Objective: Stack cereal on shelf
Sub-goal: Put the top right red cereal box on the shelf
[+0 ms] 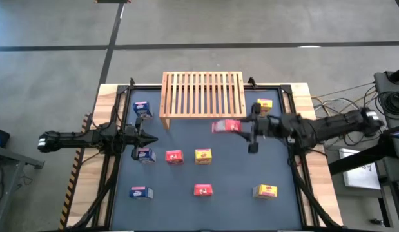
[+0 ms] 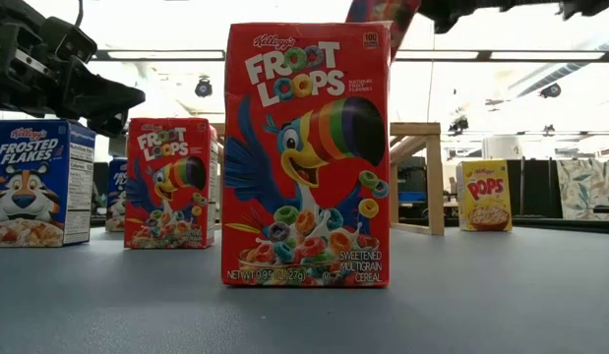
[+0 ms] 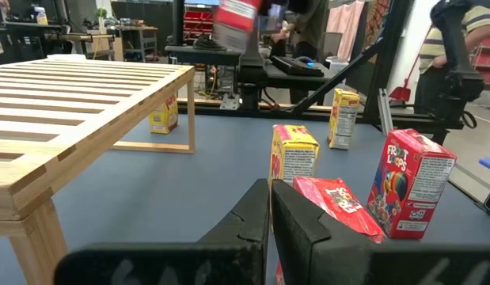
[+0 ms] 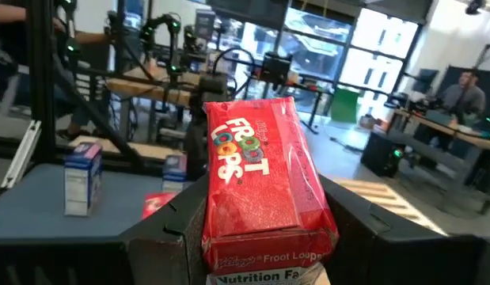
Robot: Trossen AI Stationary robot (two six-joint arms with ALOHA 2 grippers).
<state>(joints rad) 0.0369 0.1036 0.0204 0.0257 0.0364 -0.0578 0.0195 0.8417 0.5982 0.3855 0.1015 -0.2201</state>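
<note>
Right gripper [image 1: 245, 127] fingers hide the red cereal box's [image 1: 226, 126] sides.

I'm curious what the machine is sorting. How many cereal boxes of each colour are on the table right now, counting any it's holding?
Blue boxes: 3
Yellow boxes: 3
Red boxes: 3, one of them held in the right pincer
Total: 9 boxes

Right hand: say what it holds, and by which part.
The right hand holds a red Froot Loops box, its fingers clamping the two opposite sides near the end with the nutrition panel. The box is lifted off the table.
</note>
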